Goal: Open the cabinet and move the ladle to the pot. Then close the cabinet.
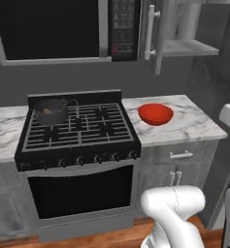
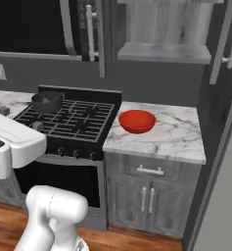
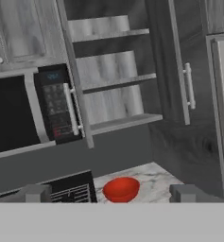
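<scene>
The cabinet (image 3: pixel 116 75) stands open, both doors swung wide, its shelves bare. The pot (image 1: pixel 51 112) sits on the stove's (image 1: pixel 80 128) back-left burner with the ladle (image 1: pixel 47 111) lying inside it. A red bowl (image 1: pixel 156 114) rests on the marble bench (image 1: pixel 194 121) beside the stove, below the cabinet. The microwave (image 1: pixel 53 29) hangs left of the cabinet. The end effector (image 3: pixel 112 194) is spread wide, holding nothing.

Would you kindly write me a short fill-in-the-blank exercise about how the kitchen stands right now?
1. Both doors of the cabinet stand ____.
2. The pot sits on the ____.
3. The bowl on the marble counter is ____ in colour.
4. The gripper's jaws stand ____, holding nothing.

Missing words: open; stove; red; open
</scene>
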Robot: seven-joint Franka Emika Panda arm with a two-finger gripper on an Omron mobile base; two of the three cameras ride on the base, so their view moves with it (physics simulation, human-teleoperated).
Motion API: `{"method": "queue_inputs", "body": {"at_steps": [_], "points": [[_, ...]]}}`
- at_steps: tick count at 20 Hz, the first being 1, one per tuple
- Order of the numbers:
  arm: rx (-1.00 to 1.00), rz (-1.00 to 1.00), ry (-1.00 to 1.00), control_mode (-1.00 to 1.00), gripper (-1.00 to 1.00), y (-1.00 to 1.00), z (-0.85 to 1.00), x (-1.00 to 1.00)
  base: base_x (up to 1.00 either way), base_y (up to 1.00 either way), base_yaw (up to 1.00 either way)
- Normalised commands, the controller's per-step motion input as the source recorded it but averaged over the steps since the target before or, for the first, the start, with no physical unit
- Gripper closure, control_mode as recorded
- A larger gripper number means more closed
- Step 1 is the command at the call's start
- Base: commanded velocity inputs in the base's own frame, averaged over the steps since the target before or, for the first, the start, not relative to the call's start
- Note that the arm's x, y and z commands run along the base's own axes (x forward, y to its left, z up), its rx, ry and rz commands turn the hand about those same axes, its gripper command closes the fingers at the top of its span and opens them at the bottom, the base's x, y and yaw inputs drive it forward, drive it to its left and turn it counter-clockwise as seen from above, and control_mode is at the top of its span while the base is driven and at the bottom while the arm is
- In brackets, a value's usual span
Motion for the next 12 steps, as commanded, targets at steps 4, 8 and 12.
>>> {"method": "queue_inputs", "body": {"at_steps": [4, 8, 12], "points": [[0.0, 0.0, 0.0, 1.0, -1.0, 0.0, 0.0, 0.0, 0.31, -0.86, 0.06], [0.0, 0.0, 0.0, 1.0, -1.0, 0.0, 0.0, 0.0, 0.86, -0.13, 0.01], [0.0, 0.0, 0.0, 1.0, -1.0, 0.0, 0.0, 0.0, 1.0, 0.32, 0.0]]}}
